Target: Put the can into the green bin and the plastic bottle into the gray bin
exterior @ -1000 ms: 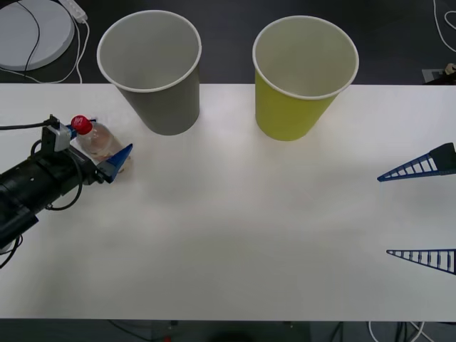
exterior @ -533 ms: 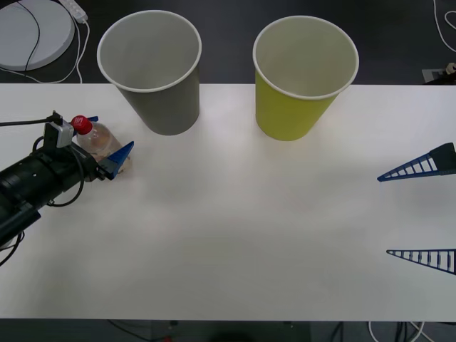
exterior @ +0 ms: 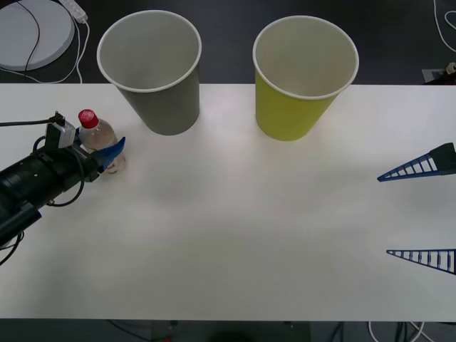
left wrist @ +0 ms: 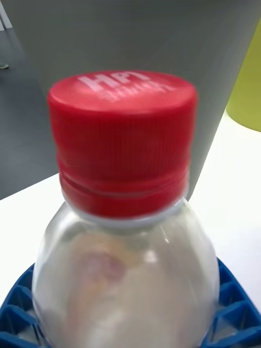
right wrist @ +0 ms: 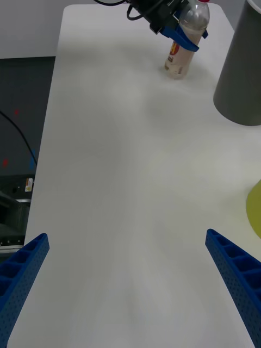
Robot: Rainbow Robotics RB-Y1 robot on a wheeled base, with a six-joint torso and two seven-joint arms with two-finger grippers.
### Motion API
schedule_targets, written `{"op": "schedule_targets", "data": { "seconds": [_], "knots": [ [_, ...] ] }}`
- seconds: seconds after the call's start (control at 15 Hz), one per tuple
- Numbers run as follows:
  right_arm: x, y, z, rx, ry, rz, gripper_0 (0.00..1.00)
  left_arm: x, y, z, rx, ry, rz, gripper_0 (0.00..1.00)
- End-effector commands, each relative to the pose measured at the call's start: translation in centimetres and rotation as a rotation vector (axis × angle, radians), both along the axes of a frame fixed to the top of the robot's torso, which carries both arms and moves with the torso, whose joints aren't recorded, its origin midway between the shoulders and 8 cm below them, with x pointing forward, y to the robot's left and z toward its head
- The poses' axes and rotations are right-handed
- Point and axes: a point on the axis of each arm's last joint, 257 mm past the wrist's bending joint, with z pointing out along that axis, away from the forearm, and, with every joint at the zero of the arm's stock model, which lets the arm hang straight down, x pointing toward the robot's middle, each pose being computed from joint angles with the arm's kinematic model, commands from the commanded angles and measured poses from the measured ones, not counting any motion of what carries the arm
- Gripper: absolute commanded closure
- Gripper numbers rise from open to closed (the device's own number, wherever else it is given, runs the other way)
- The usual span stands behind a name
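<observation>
Clear plastic bottle, tilted a second ago, now stands upright, clamped in the left tool.

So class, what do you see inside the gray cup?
The gray cup shows bare white inner wall near the rim. Its bottom is out of sight. The bottle stands outside it, gripped by the left pincer.
</observation>
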Motion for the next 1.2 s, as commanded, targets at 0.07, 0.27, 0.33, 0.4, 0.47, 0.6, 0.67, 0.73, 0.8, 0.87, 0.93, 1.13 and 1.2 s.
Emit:
{"op": "schedule_targets", "data": {
  "seconds": [0.07, 0.27, 0.33, 0.4, 0.47, 0.6, 0.67, 0.73, 0.8, 0.87, 0.93, 1.13, 1.2],
  "knots": [
    [0.0, 0.0, 0.0, 0.0, 0.0, 0.0, 0.0, 0.0, 0.0, 0.0, -0.004, 0.002, -0.001, 1.0],
    [0.0, 0.0, 0.0, 0.0, 0.0, 0.0, 0.0, 0.0, 0.0, 0.1, -0.007, 0.002, 0.003, 1.0],
    [0.0, 0.0, 0.0, 0.0, 0.0, 0.0, 0.0, 0.0, 0.0, 0.0, -0.007, 0.003, 0.002, 1.0],
    [0.0, 0.0, 0.0, 0.0, 0.0, 0.0, 0.0, 0.0, 0.0, 0.0, -0.011, 0.003, 0.002, 1.0],
    [0.0, 0.0, 0.0, 0.0, 0.0, 0.0, 0.0, -0.1, -0.1, 0.2, -0.022, 0.004, -0.001, 1.0],
    [0.0, 0.0, 0.0, 0.0, 0.0, 0.0, 0.0, -0.1, 0.0, 0.6, -0.016, -0.002, -0.008, 1.0],
    [0.0, 0.0, 0.0, 0.0, 0.0, 0.0, 0.0, -0.2, 0.2, 0.8, -0.013, -0.001, -0.012, 1.0],
    [0.0, 0.0, 0.0, 0.0, 0.0, 0.0, 0.0, -0.2, 0.3, 1.1, -0.011, -0.001, -0.014, 1.0],
    [0.0, 0.0, 0.0, 0.0, 0.0, 0.0, 0.0, -0.3, 0.6, 1.4, -0.007, 0.001, -0.015, 1.0],
    [0.0, 0.0, 0.0, 0.0, 0.0, 0.0, 0.0, -0.4, 0.7, 1.6, -0.01, 0.004, -0.021, 1.0],
    [0.0, 0.0, 0.0, 0.0, 0.0, 0.0, 0.0, -0.5, 0.8, 1.9, -0.007, 0.004, -0.024, 1.0],
    [0.0, 0.0, 0.0, 0.0, 0.0, 0.0, 0.0, -1.6, 1.0, 2.4, -0.019, 0.013, -0.033, 1.0],
    [0.0, 0.0, 0.0, 0.0, 0.0, 0.0, 0.0, -1.9, 1.2, 2.5, -0.018, 0.014, -0.034, 1.0]
  ]
}}
